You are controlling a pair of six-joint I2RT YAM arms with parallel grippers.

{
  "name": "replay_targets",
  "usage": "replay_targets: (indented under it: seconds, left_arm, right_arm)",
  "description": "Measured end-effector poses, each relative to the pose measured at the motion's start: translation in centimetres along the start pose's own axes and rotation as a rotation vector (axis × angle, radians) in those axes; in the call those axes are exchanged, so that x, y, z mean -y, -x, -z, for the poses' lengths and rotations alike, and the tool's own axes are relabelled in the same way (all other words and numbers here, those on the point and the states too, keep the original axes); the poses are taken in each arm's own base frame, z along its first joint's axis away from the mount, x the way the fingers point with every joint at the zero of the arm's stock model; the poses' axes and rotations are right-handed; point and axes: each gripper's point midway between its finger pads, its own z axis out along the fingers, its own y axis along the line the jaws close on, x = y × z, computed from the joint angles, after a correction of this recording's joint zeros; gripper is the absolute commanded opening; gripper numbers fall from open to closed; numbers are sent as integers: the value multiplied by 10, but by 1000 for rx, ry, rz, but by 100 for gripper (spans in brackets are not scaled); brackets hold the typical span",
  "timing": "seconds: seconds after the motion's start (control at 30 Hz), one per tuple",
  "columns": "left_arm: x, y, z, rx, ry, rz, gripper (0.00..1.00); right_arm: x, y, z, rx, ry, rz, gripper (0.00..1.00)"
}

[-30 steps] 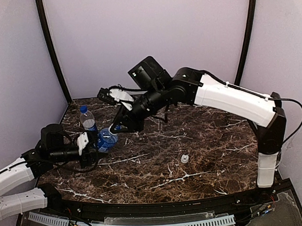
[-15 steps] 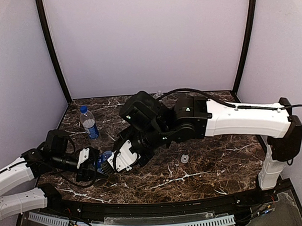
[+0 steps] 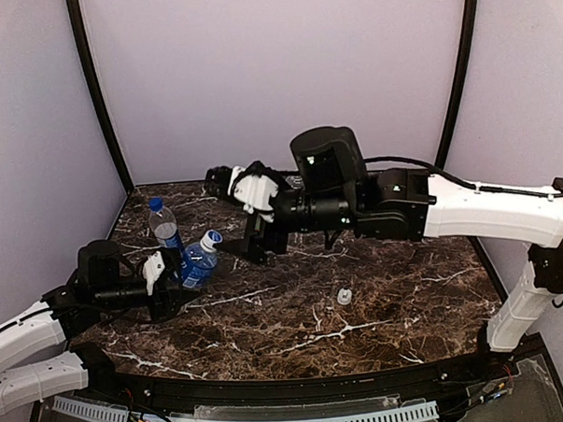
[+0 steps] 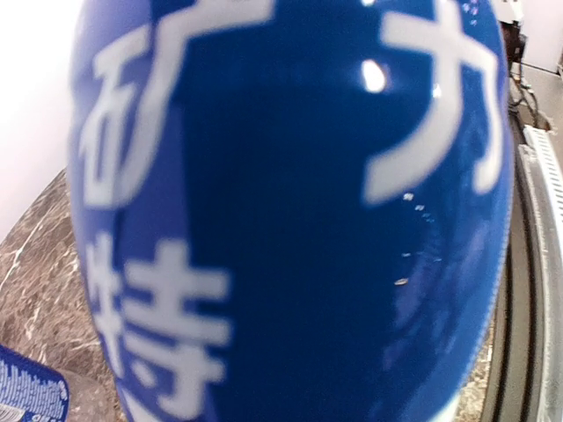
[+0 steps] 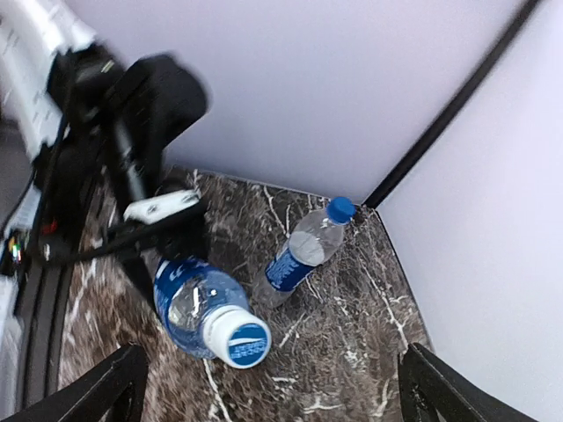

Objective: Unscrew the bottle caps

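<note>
Bottles with blue labels are showing at the left side of the counter point(image 3: 389, 309), two of them. The left hand point(image 3: 172, 272) is pinching the tilted bottle point(image 3: 198, 263) around its label. It is holding the bottle at a lean, neck pointing up and toward the back-right. A pale blue-and-white cap point(image 3: 211, 237) is sitting on that neck. In the left wrist view the label point(image 4: 290, 211) is filling nearly the whole frame, its white characters blurred by closeness.

Just behind and to the left, the upright bottle point(image 3: 165, 230) is standing near the back-left corner, wearing its dark blue cap point(image 3: 155, 204). The two bottles are sitting close together; whether they are touching cannot be told.

The right arm is reaching across from the right side. The right hand point(image 3: 219, 181) is hovering over the counter, just to the right of the tilted bottle, holding nothing. Its fingers point(image 5: 106, 391) are standing spread wide at the two bottom corners of the right wrist view, which is looking down on both bottles.

A white cap point(image 3: 344, 296) is lying loose on the counter toward the middle-front, well apart from the bottles.
</note>
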Motion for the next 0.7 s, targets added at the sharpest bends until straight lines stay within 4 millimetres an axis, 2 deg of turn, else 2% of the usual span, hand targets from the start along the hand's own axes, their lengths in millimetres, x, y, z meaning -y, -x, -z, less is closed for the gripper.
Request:
replay_targets:
  seconds: [0.07,0.13,0.2,0.27,0.37,0.43,0.57,0.7]
  left_arm:
    - [-11,-3,-1,-7,66,2,41]
    - [-21,-2,0,-4,122,-2,41]
    - [-28,1,1,4,159,-10,42]
    - [-33,2,1,11,187,-14,41]
    - [-37,0,1,9,210,-13,41]
    - [-37,-3,1,4,215,-11,41]
    - [-37,-5,0,2,218,-10,41]
    - [-37,-5,0,3,218,-10,42]
  right_arm:
    - [29,4,5,55,-47,-195,93]
    - [51,-2,5,91,-53,-430,81]
    - [61,-8,0,96,-36,-589,76]
    - [65,-8,-15,85,1,-747,76]
    - [60,-3,-42,46,66,-888,73]
    - [50,-7,-54,-4,98,-948,68]
    - [33,-25,-64,-113,115,-1023,60]
    - [26,-31,-65,-159,125,-1051,51]
